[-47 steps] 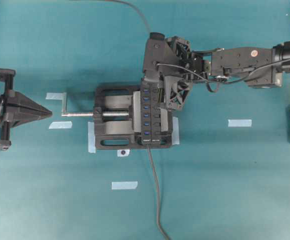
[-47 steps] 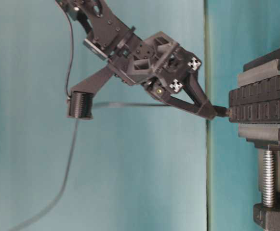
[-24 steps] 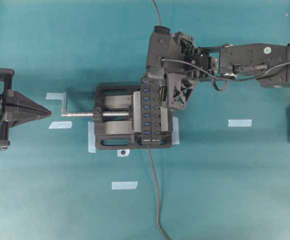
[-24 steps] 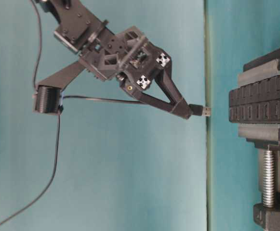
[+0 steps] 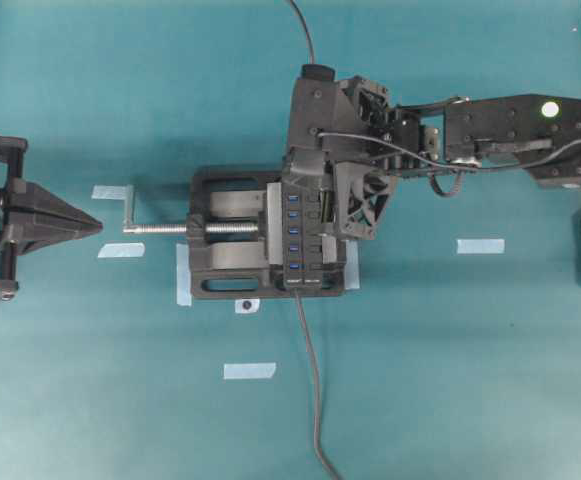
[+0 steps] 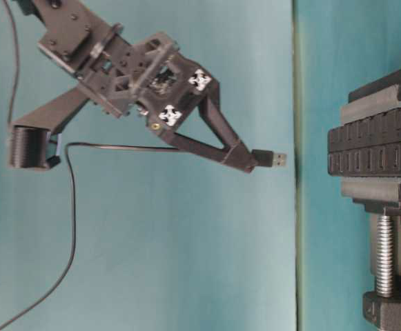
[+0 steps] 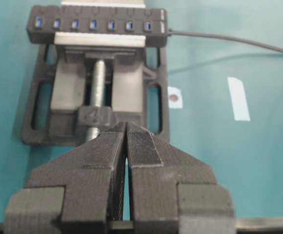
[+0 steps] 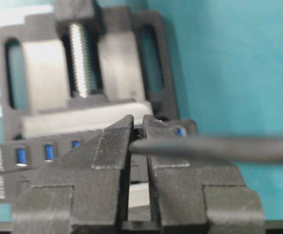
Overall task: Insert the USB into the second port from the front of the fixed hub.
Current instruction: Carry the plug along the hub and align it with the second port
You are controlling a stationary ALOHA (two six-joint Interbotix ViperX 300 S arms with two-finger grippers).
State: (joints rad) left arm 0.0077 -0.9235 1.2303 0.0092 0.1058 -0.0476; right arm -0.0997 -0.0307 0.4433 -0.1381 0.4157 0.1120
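The fixed hub [image 5: 294,232] is a narrow black strip with blue-lined slots, clamped in the black vise [image 5: 232,258]. In the table-level view my right gripper [image 6: 250,160] is shut on the USB [image 6: 269,159]. Its silver tip points at the hub [image 6: 373,148] across a short gap. From overhead, that gripper [image 5: 308,172] hangs over the hub's far end. The right wrist view shows the fingers [image 8: 113,141] pinched on the plug, and its cable [image 8: 219,147] crosses to the right above the hub [image 8: 44,152]. My left gripper [image 7: 127,127] is shut and empty, left of the vise [image 7: 97,92].
The vise's silver screw and handle [image 5: 155,226] stick out toward the left gripper [image 5: 75,226]. The hub's own cable [image 5: 311,380] runs to the front edge. Blue tape strips [image 5: 480,245] [image 5: 249,370] and a small dot sticker [image 5: 246,304] lie on the teal table.
The USB tip touched the hub's face one second ago. The right gripper has since drawn back from the hub with the plug, leaving a gap. The left arm has not moved.
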